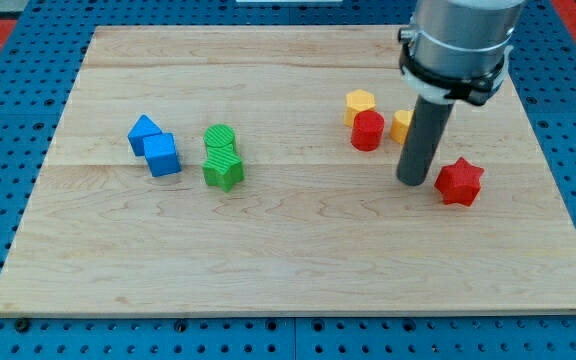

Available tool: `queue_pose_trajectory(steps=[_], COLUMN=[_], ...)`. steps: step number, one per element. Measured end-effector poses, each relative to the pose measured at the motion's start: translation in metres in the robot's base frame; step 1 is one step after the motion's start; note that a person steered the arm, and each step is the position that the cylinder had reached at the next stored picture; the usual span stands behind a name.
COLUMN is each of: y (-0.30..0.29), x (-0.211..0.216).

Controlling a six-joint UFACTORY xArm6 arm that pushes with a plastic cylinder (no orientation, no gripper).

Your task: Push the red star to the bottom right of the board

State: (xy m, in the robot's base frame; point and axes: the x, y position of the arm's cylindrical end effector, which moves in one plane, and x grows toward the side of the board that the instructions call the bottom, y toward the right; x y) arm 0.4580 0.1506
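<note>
The red star (459,182) lies on the wooden board (298,250) at the view's right, about mid-height. My tip (414,181) rests on the board just to the left of the red star, a small gap apart. A red cylinder (367,130) stands up and to the left of my tip. A yellow hexagon (360,103) sits just above the red cylinder. A second yellow block (402,125) is partly hidden behind the rod.
At the view's left, a blue triangular block (143,131) touches a blue cube (162,154). Near the middle, a green cylinder (220,139) sits just above a green star (223,170). The arm's grey body (461,45) hangs over the board's upper right.
</note>
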Motion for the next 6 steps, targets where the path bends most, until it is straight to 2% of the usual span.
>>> queue_pose_trajectory(steps=[1, 2, 3, 4, 6], y=[0.037, 0.040, 0.046, 0.071, 0.085], x=[-0.005, 0.015, -0.018, -0.012, 0.054])
